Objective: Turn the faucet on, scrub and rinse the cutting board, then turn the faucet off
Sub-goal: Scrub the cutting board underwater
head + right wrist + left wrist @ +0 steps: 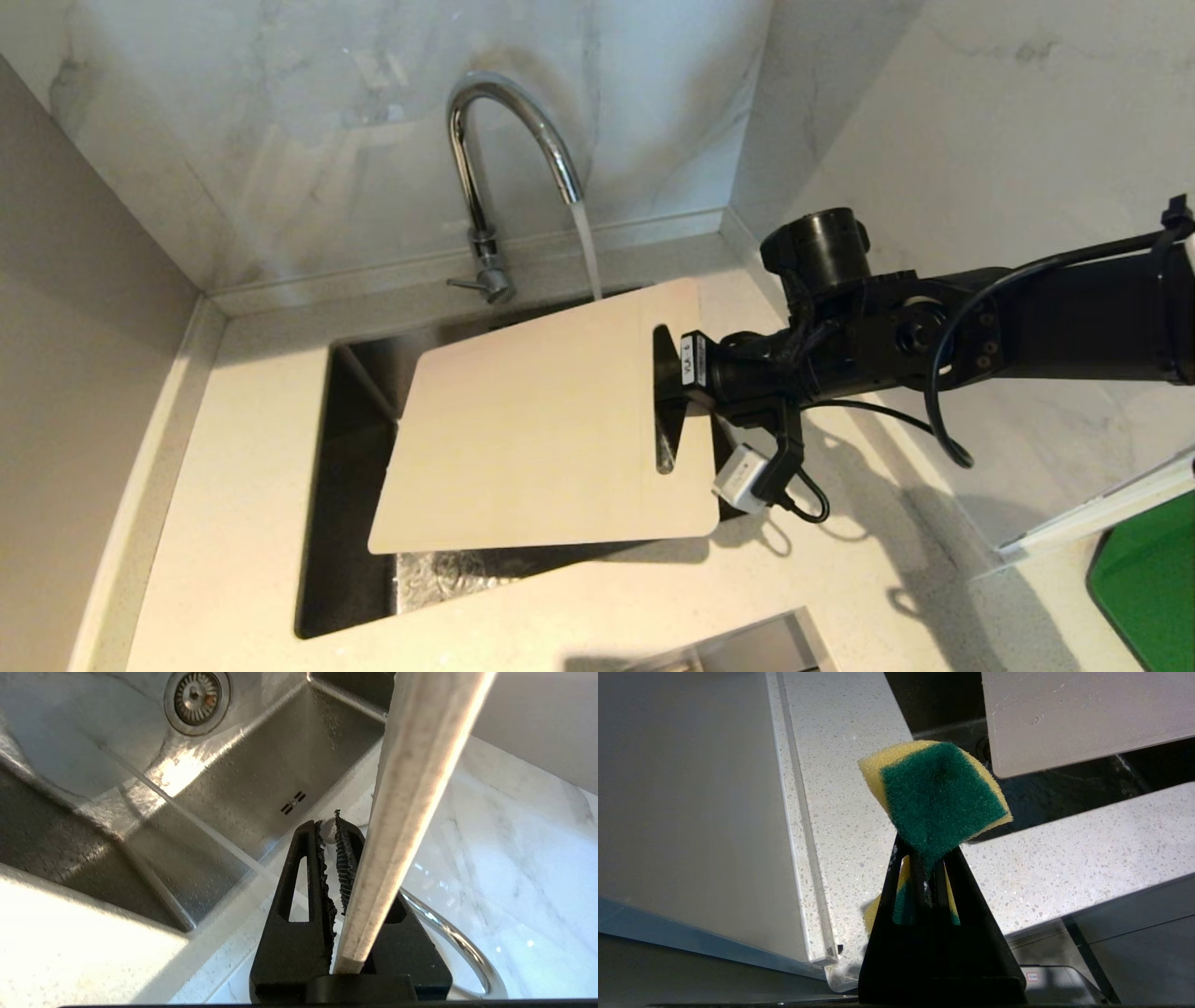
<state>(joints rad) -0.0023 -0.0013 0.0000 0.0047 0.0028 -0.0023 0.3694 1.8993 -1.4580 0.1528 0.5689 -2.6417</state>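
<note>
holding the cutting board (541, 420) by its handle end in the clamped right gripper (686, 378), tilted over the sink (355, 560) beneath water running from the faucet (495, 140); pinching a sponge (936, 798) in the closed left gripper (924, 868)

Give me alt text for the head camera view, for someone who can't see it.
The right end effector holds a beige cutting board by its handle end, flat and slightly tilted above a steel sink. Water runs from the chrome gooseneck faucet and falls behind the board's far edge. A pale speckled countertop surrounds the sink, with marble-look walls behind.
</note>
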